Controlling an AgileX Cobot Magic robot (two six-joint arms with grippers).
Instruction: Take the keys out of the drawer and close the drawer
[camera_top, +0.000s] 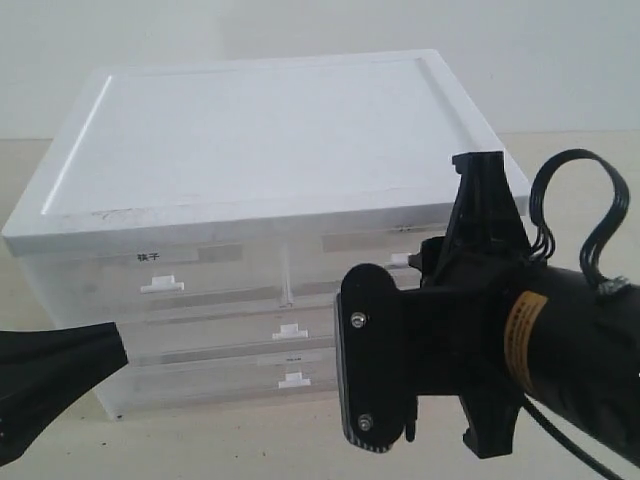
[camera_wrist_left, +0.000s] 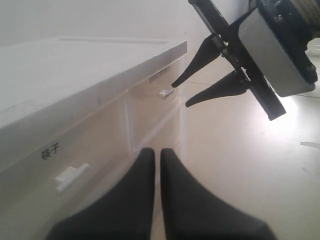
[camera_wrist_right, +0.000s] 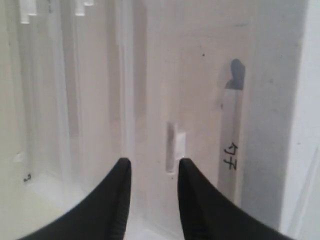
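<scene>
The drawer (camera_top: 335, 262) is the upper right half-width one in a translucent cabinet, and it stands pushed in. Its small white tab handle (camera_top: 400, 259) (camera_wrist_right: 179, 146) lies just ahead of my right gripper (camera_wrist_right: 152, 165), which is open with nothing between its fingers. One fingertip (camera_wrist_right: 182, 164) is right below the tab. The left wrist view shows the right gripper (camera_wrist_left: 182, 94) close to that handle (camera_wrist_left: 166, 92). My left gripper (camera_wrist_left: 157, 152) is shut and empty, low in front of the cabinet's left side (camera_top: 100, 350). The keys are hidden.
The cabinet has a flat white top (camera_top: 260, 120). A second half-width drawer with a dark-printed label (camera_top: 150, 257) sits beside the first, and full-width drawers (camera_top: 290, 330) lie below. The pale tabletop (camera_top: 250, 440) spreads in front.
</scene>
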